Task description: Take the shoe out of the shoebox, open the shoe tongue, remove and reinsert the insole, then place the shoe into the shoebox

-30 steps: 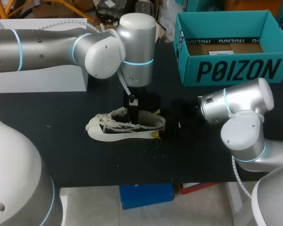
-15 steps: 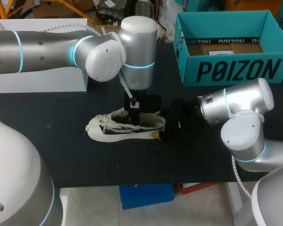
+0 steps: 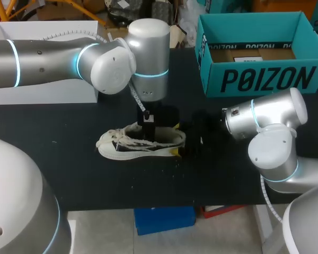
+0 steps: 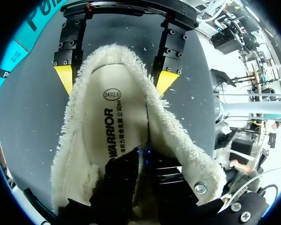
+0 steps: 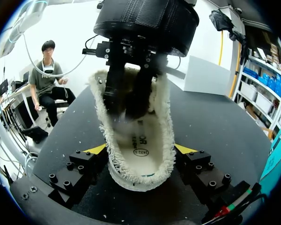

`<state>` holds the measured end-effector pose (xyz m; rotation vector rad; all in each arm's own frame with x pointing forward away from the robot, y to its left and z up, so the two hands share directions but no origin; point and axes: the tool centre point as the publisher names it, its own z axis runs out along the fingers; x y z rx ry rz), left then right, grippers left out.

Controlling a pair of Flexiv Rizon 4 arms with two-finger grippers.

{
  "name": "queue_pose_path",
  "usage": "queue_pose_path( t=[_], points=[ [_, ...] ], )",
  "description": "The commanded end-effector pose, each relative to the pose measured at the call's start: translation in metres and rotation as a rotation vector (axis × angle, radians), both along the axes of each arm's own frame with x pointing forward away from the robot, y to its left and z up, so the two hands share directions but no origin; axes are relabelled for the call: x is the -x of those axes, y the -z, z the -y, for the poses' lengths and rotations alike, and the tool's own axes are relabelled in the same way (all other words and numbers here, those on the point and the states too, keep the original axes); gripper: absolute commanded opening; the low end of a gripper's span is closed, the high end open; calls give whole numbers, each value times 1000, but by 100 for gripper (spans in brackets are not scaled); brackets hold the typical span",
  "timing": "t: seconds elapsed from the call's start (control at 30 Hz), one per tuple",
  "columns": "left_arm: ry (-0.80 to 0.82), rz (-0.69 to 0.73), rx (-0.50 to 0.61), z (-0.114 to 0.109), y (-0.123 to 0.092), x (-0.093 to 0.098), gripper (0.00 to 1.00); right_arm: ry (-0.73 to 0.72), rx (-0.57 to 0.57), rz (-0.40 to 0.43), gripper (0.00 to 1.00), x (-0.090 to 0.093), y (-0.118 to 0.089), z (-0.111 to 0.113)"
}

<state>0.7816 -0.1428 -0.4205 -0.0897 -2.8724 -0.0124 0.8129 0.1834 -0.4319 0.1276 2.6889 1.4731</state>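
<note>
The shoe [image 3: 132, 144] is out on the black desk [image 3: 95, 174], sitting on its sole, well apart from the teal shoebox [image 3: 265, 79] at the far right. The right gripper [image 5: 140, 149] has its jaws clamped on the fluffy heel, one yellow tip pressed against each side. The left gripper [image 3: 148, 128] comes straight down into the shoe's opening, right on top of the insole [image 4: 110, 122]. Its tips are buried in the lining, and those jaws are nearly shut, just starting to open.
</note>
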Motion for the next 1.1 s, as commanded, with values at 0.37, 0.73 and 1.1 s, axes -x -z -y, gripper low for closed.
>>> queue_pose_path(
  t=[0.37,0.73,1.1],
  points=[
    [-47,168,-123,0,11,15,27,2,2,-1,0,-1,3,-1],
    [-112,495,-271,-10,24,13,24,2,2,-1,0,-1,3,-1],
    [-129,718,-298,-19,22,-7,18,2,2,-1,0,-1,3,-1]
  ],
)
